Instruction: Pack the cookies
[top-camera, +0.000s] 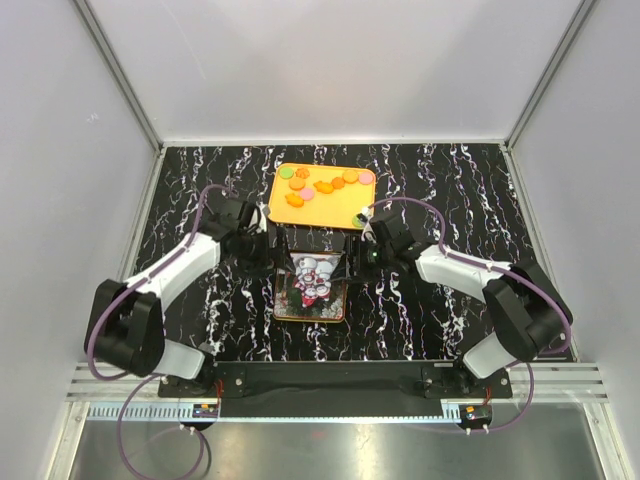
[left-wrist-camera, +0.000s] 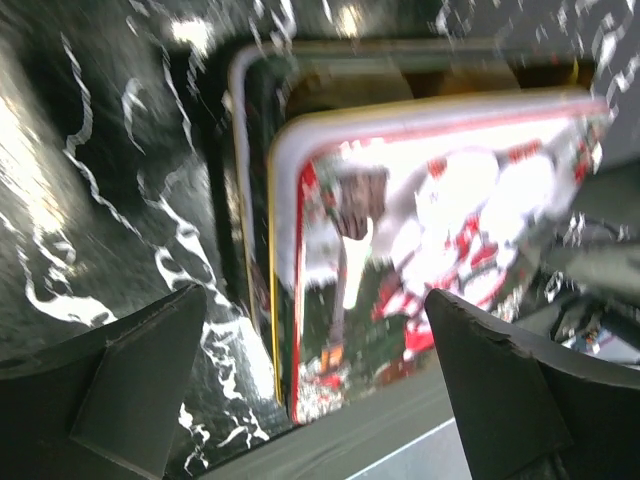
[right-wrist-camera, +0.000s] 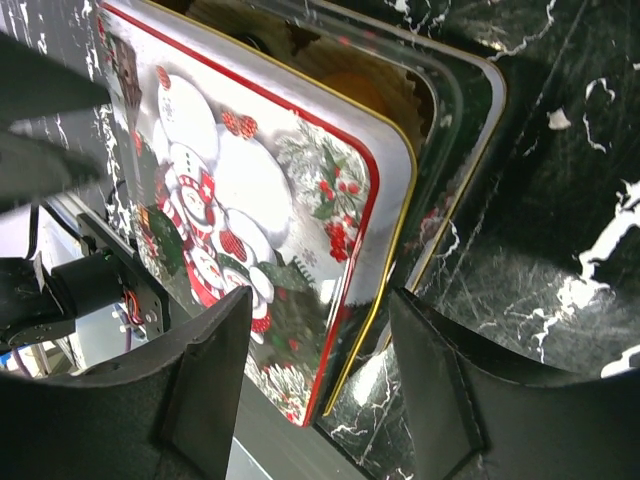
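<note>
Several cookies (top-camera: 325, 185), orange, pink and green, lie on an orange tray (top-camera: 281, 213) at the back. In front of it stands the tin (right-wrist-camera: 455, 95), with a snowman lid (top-camera: 315, 278) lying askew over it. An orange cookie (right-wrist-camera: 362, 88) in a paper cup shows through the uncovered gap. My left gripper (top-camera: 272, 246) is at the lid's far left corner, open, with nothing between its fingers (left-wrist-camera: 150, 370). My right gripper (top-camera: 357, 250) is at the far right corner. Its jaws stand apart on either side of the lid's gold edge (right-wrist-camera: 385, 270).
The black marbled tabletop (top-camera: 450, 190) stretches out on both sides of the tin. White walls enclose it at the left, back and right. A small pale green piece (top-camera: 358, 217) sits by the tray's near right corner.
</note>
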